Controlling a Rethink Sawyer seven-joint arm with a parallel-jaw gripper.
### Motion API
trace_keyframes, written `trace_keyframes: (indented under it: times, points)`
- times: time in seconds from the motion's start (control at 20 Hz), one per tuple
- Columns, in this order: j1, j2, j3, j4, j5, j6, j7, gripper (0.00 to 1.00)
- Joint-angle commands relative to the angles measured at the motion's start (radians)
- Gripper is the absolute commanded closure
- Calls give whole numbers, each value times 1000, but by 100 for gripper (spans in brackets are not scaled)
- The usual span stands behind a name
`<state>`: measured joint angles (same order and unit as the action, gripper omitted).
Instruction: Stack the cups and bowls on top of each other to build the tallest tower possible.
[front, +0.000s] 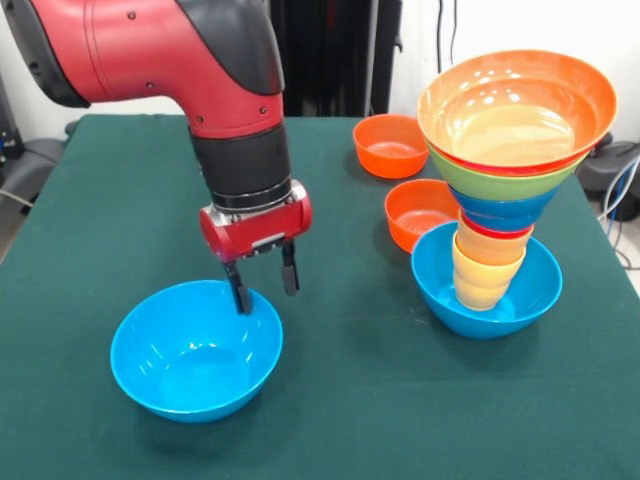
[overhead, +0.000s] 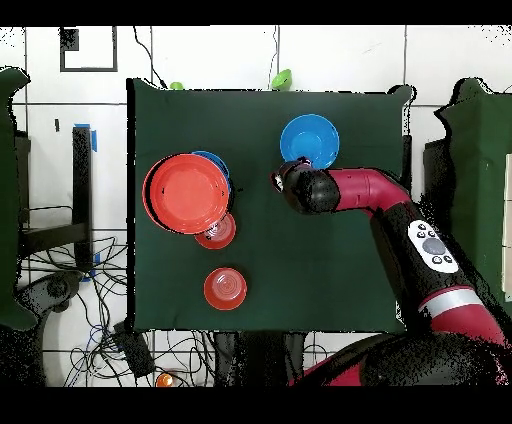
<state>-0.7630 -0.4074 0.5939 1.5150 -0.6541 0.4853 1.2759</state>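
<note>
Fingers of the gripper (front: 263, 284) hang parted, grasping nothing, one tip inside the far rim of the loose light-blue bowl (front: 196, 350) at lower left. Closing squarely on that rim looks wise, to lift it level. The tower (front: 505, 190) stands at right, beside two small orange bowls (front: 418, 212). No legible writing.

Dark green cloth (front: 380, 400) over table. Black curtain (front: 325, 55) and white wall (front: 520, 25) behind. Tiled floor (overhead: 200, 60) with cables (overhead: 60, 290), blue tape (overhead: 93, 138), black square outline (overhead: 88, 48).
</note>
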Motion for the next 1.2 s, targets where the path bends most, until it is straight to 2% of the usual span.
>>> trace_keyframes:
  times: [0.05, 0.45, 0.5, 0.9, 1.2]
  points:
    - [43, 60, 5, -71, -80, -36, -58, 0]
    - [57, 52, -8, -78, -92, -47, -57, 0]
    - [70, 43, -27, -80, -99, -49, -41, 100]
    - [85, 28, -60, -78, -115, -97, -11, 100]
    - [107, 15, -78, -96, -120, -82, 0, 100]
